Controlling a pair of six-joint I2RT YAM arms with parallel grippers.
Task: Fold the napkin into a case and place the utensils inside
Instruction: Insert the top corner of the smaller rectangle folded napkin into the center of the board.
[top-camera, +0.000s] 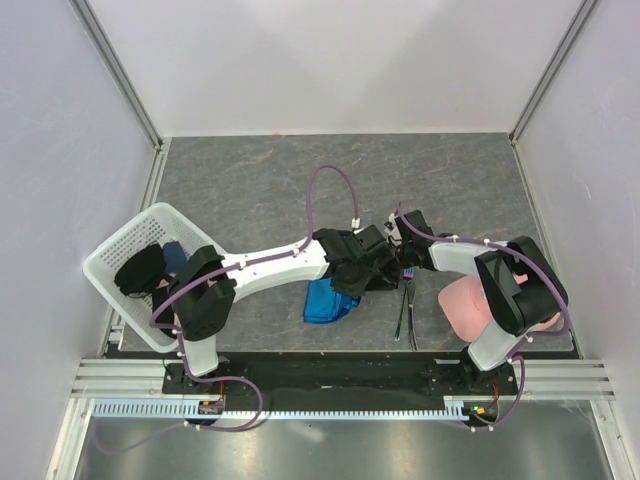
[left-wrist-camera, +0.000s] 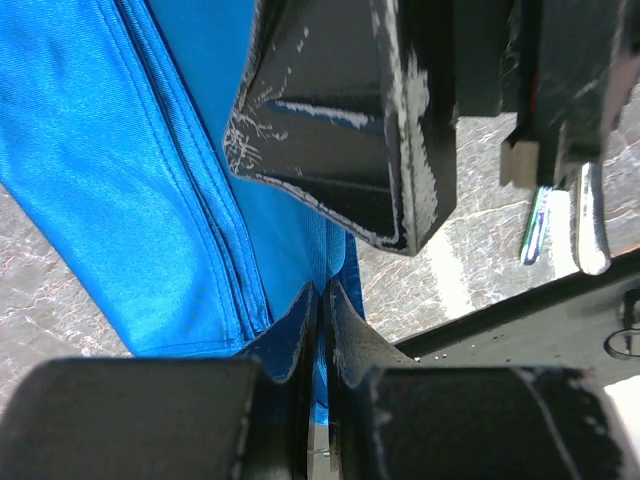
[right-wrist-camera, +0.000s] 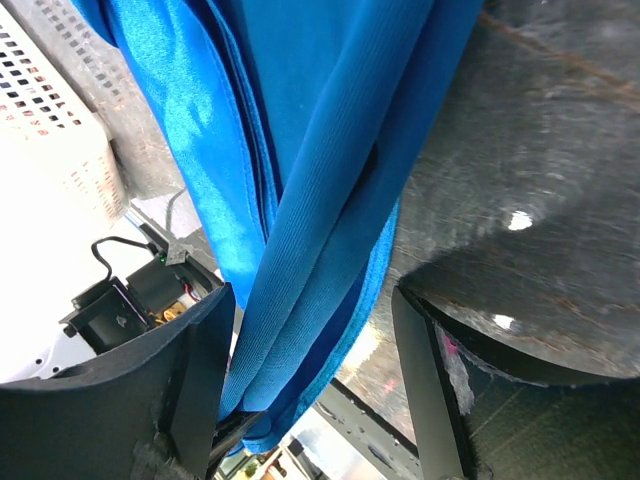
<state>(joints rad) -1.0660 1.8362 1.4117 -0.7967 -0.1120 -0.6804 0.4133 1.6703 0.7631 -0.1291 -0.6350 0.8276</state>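
**Blue napkin pinched in folds**

The left hand (left-wrist-camera: 320, 300) is clenched on the bright blue thin fabric napkin (top-camera: 328, 300) (bunched in long folds). The right hand (right-wrist-camera: 315, 340) is released, its fingers either side of the napkin. The slim shiny metal utensils (top-camera: 406, 312) lie on the grey surface (top-camera: 250, 180) just right of the napkin.

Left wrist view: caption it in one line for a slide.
Left gripper shut on the blue napkin, utensils lying on the table beyond.

Plain white walls (top-camera: 330, 60) framed by aluminium posts (top-camera: 118, 70) enclose a grey mottled table (top-camera: 250, 175) under soft, even light.
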